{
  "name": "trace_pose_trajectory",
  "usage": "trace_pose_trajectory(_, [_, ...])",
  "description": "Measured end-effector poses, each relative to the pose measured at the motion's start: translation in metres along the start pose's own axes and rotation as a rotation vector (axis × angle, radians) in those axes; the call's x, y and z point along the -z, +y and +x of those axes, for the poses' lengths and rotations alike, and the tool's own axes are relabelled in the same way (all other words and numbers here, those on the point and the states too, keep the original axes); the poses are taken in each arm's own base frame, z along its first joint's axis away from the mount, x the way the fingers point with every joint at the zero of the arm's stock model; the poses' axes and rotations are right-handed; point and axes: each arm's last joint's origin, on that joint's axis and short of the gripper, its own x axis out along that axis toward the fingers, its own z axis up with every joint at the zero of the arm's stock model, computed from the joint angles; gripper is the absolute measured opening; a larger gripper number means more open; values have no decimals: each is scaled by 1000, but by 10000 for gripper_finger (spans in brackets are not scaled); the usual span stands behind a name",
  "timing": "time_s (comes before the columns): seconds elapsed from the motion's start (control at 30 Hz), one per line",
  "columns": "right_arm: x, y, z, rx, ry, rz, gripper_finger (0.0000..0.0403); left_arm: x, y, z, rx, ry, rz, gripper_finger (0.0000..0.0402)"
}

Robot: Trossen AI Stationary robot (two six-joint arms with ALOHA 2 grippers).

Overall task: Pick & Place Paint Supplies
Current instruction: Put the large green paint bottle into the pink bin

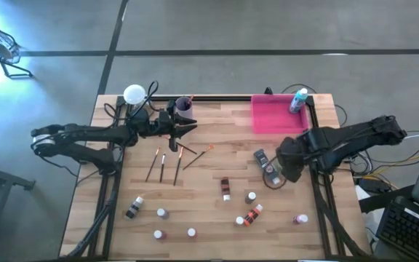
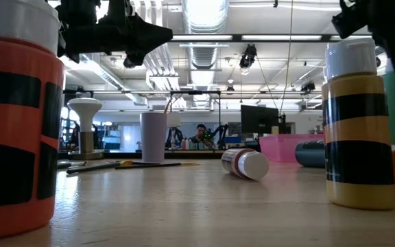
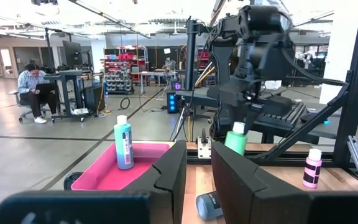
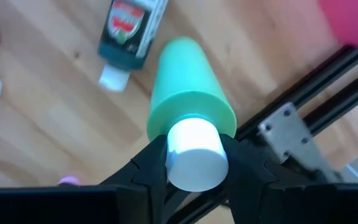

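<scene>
My right gripper (image 4: 194, 163) is shut on a green white-capped paint bottle (image 4: 188, 102) over the table's right side, near the pink tray (image 1: 275, 116); the left wrist view shows that bottle (image 3: 235, 140) under the gripper. A blue bottle (image 1: 297, 100) stands in the tray. My left gripper (image 3: 197, 177) is raised next to the lilac cup (image 1: 183, 108), its fingers slightly apart with nothing between them. Brushes (image 1: 163, 166) lie on the table in front of it. Several small bottles (image 1: 225, 188) stand or lie toward the near edge. My right gripper pinches the green bottle's white cap (image 4: 194, 140) between its two fingers, one on either side. The fingers come from above, pointing down. The bottle hangs upright below them, base toward the table, and seems lifted clear of it.
A dark teal tube (image 1: 259, 156) lies on the wood near my right gripper. A white lamp (image 1: 134, 94) stands at the far left corner. A black frame rail (image 4: 303, 134) runs along the table's right edge. Orange-black (image 2: 12, 123) and yellow-black (image 2: 358, 123) bottles stand close to the low camera.
</scene>
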Motion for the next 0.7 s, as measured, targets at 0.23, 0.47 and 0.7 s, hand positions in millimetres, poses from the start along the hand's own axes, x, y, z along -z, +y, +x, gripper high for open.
trace_pose_trajectory(0.23, [-19,-17,-27,53,-202,-4,120,0,0,0,0,0,0,81])
trace_pose_trajectory(0.47, [-32,-40,-71,99,-401,69,115,0,0,0,0,0,0,81])
trace_pose_trajectory(0.7, [-47,-73,-87,119,-433,201,122,0,0,0,0,0,0,81])
